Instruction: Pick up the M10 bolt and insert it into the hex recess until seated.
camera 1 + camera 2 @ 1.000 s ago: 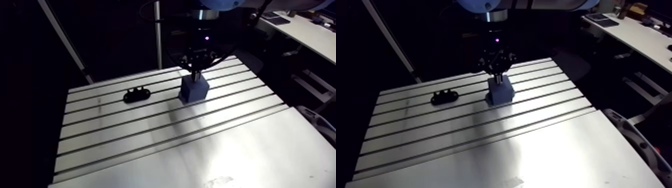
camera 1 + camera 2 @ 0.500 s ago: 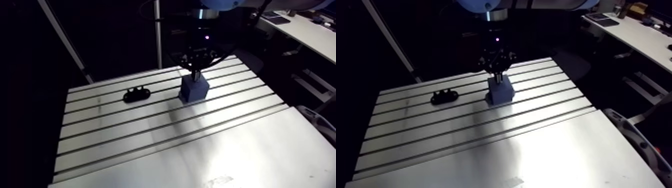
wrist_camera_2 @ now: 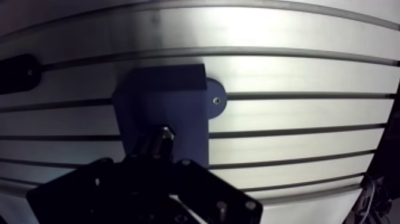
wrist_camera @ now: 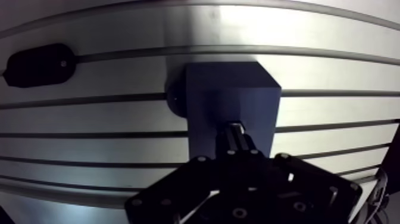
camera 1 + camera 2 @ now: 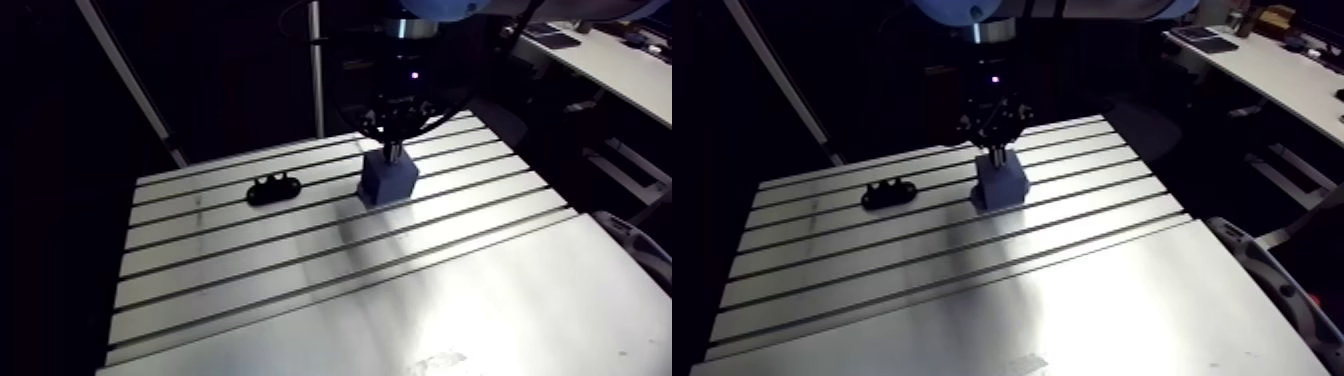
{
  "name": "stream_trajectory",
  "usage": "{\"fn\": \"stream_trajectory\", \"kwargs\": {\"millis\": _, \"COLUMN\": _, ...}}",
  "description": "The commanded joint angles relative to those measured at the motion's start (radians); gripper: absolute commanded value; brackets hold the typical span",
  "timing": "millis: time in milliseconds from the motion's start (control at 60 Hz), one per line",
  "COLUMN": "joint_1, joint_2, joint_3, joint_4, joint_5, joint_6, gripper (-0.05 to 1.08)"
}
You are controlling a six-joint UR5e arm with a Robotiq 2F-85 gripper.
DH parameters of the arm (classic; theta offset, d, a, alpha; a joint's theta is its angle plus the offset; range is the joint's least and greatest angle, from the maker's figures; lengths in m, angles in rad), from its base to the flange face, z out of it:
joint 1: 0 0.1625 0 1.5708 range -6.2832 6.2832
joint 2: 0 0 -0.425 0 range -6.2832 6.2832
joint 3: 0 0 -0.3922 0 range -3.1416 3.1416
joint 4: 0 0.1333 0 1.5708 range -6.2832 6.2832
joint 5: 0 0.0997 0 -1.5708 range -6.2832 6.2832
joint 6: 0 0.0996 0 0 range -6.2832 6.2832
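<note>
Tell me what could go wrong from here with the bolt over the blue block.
1. The gripper is shut on the bolt right at the top of the blue block, and it hides the recess. If the hex flats are not lined up, the bolt may jam on the rim.
2. Only the bolt's end shows past the gripper, so pressing down on a jam could tilt it or make it slip in the grip.

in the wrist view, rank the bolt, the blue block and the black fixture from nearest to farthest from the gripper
1. bolt: clamped in the gripper itself.
2. blue block: directly under the gripper, just past the bolt.
3. black fixture: far off to the side on the table, apart from the block.
</note>
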Motion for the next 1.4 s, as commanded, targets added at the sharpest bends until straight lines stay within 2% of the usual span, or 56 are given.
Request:
{"fn": "stream_trajectory", "kwargs": {"millis": 17, "joint_1": 0.0, "joint_2": -0.001, "joint_3": 0.002, "joint_4": -0.006, "joint_5": -0.029, "joint_6": -0.001, "gripper": 1.08}}
{"fn": "stream_trajectory", "kwargs": {"millis": 1400, "joint_1": 0.002, "joint_2": 0.005, "joint_3": 0.008, "joint_4": -0.009, "joint_5": -0.027, "joint_6": -0.001, "gripper": 1.08}}
